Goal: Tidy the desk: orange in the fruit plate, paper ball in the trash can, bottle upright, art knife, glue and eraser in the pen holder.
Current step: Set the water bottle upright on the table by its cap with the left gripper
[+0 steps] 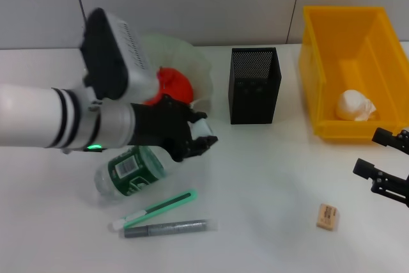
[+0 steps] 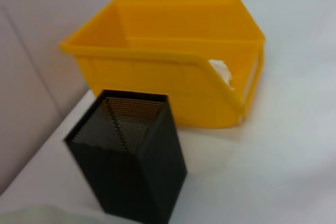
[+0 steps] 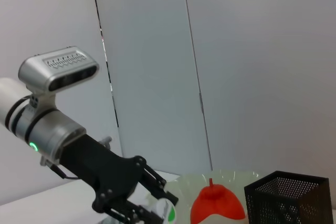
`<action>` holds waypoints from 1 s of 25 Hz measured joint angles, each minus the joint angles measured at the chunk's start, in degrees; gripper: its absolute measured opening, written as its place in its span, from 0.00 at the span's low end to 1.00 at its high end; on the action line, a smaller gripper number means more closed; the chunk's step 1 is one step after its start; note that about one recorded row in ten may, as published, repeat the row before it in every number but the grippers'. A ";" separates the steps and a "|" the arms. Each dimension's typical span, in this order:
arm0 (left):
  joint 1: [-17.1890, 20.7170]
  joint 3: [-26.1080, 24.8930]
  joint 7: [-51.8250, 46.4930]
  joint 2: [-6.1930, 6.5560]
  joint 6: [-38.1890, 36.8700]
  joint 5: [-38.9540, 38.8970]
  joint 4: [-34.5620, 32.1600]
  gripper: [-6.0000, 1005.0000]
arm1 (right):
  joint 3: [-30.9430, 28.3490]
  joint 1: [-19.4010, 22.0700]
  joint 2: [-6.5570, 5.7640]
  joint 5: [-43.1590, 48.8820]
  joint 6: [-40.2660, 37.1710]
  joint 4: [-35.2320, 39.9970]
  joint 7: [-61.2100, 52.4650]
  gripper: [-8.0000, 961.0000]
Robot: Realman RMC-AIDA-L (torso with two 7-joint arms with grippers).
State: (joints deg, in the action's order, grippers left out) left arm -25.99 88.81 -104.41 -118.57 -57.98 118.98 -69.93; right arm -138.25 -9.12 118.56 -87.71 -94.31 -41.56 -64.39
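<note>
My left tool (image 1: 195,133) is clenched on the white cap of the bottle (image 1: 131,171), which is tilted on the desk (image 1: 268,183) beside the fruit plate (image 1: 192,62) holding the orange (image 1: 174,84). My right tool (image 1: 383,164) hangs released near the eraser (image 1: 327,216). The paper ball (image 1: 355,105) lies in the yellow bin (image 1: 348,27). The knife (image 1: 163,208) and glue stick (image 1: 167,227) lie side by side; the pen holder (image 1: 254,84) stands upright.

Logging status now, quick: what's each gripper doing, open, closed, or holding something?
Left gripper: closed on the bottle cap, above the desk.
Right gripper: open, empty, near the eraser.
</note>
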 joint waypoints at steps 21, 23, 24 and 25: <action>6.94 -5.06 2.72 0.11 -2.18 -7.29 -6.27 0.43 | 0.00 -0.89 0.31 0.26 -0.18 -2.31 -2.57 0.81; 7.17 -5.65 3.03 0.08 -2.18 -7.92 -6.28 0.43 | 0.00 -0.90 0.35 0.26 -0.18 -2.39 -2.83 0.81; 7.36 -5.98 3.05 0.05 -2.19 -8.35 -6.30 0.43 | 0.00 -0.90 0.35 0.26 -0.18 -2.39 -2.83 0.81; 7.36 -5.98 3.05 0.05 -2.19 -8.35 -6.30 0.44 | 0.00 -0.90 0.35 0.27 -0.18 -2.39 -2.84 0.81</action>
State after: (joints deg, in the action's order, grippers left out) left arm -18.64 82.83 -101.36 -118.52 -60.16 110.63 -76.23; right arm -138.25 -10.02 118.91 -87.44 -94.48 -43.95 -67.23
